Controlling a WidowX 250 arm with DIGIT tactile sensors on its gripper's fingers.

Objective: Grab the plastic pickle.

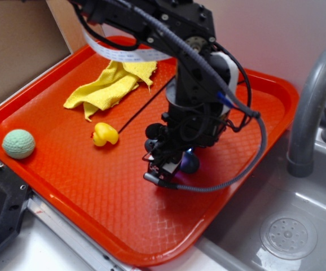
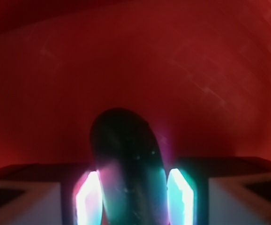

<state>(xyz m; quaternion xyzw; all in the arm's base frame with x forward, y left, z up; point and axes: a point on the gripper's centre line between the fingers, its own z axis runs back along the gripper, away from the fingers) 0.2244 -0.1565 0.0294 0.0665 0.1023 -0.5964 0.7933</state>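
Note:
The plastic pickle (image 2: 126, 145) is a dark, nearly black capsule lying on the red tray (image 1: 84, 186). In the wrist view it runs lengthwise between my two glowing pads (image 2: 89, 199), which press against its sides. In the exterior view my gripper (image 1: 166, 169) is down at the tray's surface near the middle. Both rounded dark blue ends of the pickle (image 1: 189, 162) show beside the fingers; the rest is hidden by the arm. My gripper (image 2: 134, 199) is shut on the pickle.
A small yellow duck (image 1: 105, 134) sits left of the gripper, and a yellow cloth (image 1: 112, 82) lies behind it. A pale green ball (image 1: 18, 143) rests near the tray's left rim. A grey sink (image 1: 287, 226) and faucet (image 1: 312, 107) stand to the right.

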